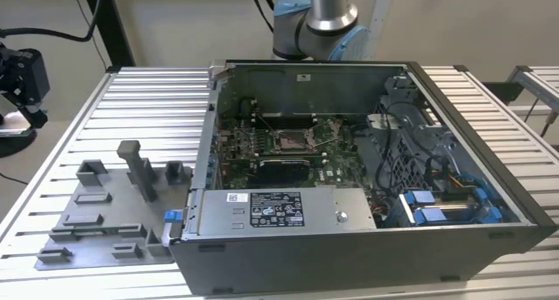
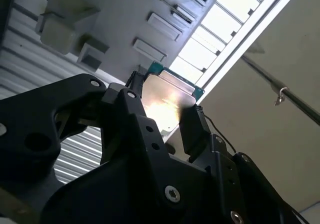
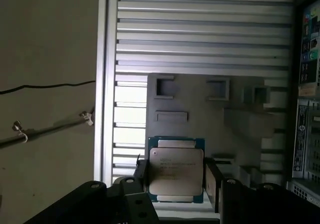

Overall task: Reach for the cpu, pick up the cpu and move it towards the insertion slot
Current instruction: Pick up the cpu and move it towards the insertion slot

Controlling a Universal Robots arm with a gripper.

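**Operator:** What was the state of your tool?

**Me:** My tool (image 3: 176,185) was closed on the cpu (image 3: 175,169), one finger on each of two opposite edges. In the first wrist view the cpu hung clear above the grey fixture (image 3: 200,109) on the tabletop (image 1: 148,97), well apart from the slot (image 1: 292,141) inside the case (image 1: 367,254).

**Operator:** What was the hazard?

**Me:** Edge grip only. In my judgement, a jolt could have tilted or dropped the cpu; a tilted cpu could have damaged the slot.
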